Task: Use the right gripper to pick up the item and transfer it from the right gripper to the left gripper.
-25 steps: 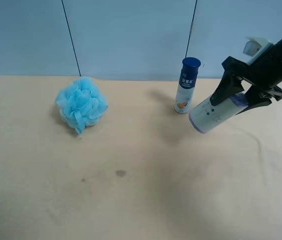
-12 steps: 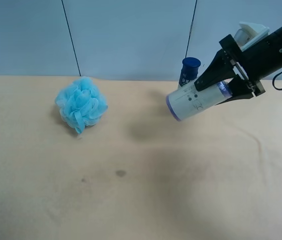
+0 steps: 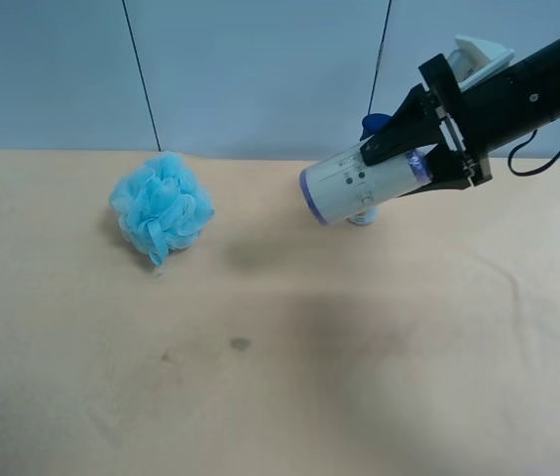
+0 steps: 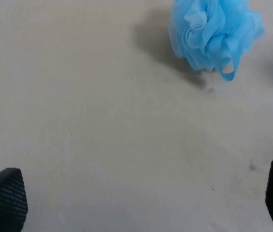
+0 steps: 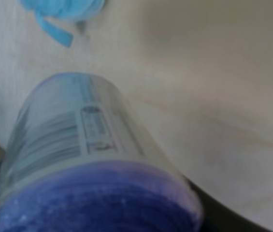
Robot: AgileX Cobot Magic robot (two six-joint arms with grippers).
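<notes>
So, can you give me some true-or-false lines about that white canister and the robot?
1. The right hand holds the canister up off the table. True.
2. The canister stands upright. False: it lies sideways in the air, gripped near its purple end.
3. The left hand grips the canister too. False: it is open over bare table, near the pouf.
4. The pouf sits on the table, touched by nothing. True.

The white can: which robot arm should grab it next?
Left, I think. The right gripper grips the can in the air; the left gripper is wide open and empty, ready to take it.
</notes>
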